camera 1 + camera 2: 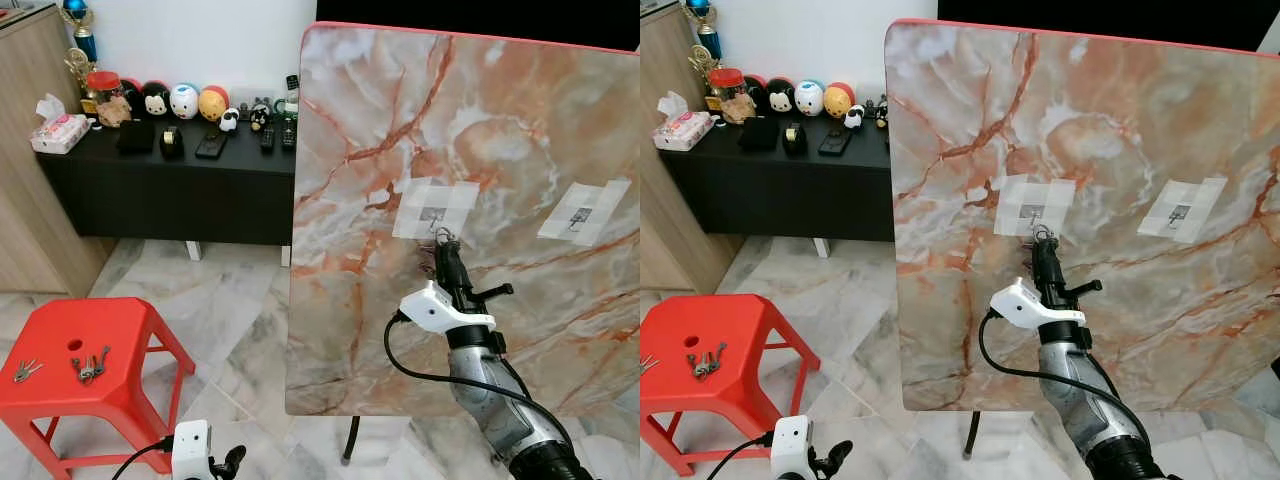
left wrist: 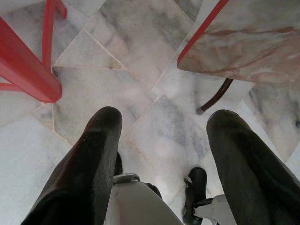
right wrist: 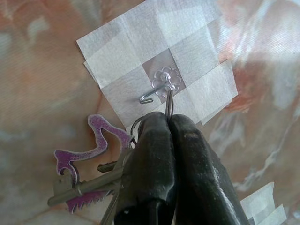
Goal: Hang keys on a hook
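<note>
A marble board (image 1: 470, 130) stands upright with two taped hooks. My right gripper (image 1: 446, 246) is raised against the board just under the left hook (image 1: 434, 213), shut on the ring of a key bunch (image 3: 93, 164). In the right wrist view the ring (image 3: 169, 101) touches the clear flower-shaped hook (image 3: 161, 86); a purple shoe-shaped charm (image 3: 91, 150) and keys dangle beside the fingers (image 3: 150, 159). The second hook (image 1: 581, 214) sits to the right. My left gripper (image 2: 159, 154) hangs low over the floor, open.
A red stool (image 1: 85, 355) at lower left carries two more key bunches (image 1: 88, 366) (image 1: 26, 370). A black sideboard (image 1: 170, 175) with toys, remotes and a tissue box stands behind. The board's dark leg (image 1: 352, 440) rests on the marble floor.
</note>
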Robot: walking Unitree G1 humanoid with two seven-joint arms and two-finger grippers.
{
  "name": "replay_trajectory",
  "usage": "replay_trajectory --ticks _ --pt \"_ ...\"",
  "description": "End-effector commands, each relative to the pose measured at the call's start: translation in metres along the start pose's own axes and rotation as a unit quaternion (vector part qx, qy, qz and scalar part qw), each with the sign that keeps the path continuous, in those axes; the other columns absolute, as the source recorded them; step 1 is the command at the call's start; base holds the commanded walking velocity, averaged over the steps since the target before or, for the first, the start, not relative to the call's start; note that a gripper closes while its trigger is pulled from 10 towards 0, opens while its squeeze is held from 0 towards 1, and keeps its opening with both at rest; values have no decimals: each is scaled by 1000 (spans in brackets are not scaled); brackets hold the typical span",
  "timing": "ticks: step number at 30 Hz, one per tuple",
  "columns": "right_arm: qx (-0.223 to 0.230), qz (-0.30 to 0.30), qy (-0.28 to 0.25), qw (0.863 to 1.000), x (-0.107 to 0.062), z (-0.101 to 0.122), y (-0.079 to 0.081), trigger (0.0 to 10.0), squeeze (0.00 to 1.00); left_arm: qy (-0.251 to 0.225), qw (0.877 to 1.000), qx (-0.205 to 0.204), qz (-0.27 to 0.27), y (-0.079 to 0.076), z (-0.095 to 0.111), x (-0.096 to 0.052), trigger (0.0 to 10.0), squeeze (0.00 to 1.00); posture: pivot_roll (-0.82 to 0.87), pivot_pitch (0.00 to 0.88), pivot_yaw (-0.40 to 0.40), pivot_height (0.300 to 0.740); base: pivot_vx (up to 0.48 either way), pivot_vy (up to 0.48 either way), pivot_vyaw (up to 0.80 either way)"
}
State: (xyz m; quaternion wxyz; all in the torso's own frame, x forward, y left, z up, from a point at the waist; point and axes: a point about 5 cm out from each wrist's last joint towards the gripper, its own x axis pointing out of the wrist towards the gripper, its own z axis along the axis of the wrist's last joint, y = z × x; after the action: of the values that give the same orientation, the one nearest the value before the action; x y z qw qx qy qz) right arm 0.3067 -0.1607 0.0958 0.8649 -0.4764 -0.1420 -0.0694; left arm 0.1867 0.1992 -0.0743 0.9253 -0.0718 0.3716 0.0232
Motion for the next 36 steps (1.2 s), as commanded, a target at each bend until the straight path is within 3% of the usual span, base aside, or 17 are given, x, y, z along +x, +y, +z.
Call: replay_trajectory --ticks 1,36 --pt "-8 -2 -7 1000 4 -1 -3 10000 0 14 1000 -4 1 -1 -6 -1 10000 0 12 0 -117 740 0 0 0" --pt "-41 22 -20 999 13 3 -1 10000 0 13 1000 -5 4 2 -5 -1 10000 0 14 0 -115 740 0 0 0"
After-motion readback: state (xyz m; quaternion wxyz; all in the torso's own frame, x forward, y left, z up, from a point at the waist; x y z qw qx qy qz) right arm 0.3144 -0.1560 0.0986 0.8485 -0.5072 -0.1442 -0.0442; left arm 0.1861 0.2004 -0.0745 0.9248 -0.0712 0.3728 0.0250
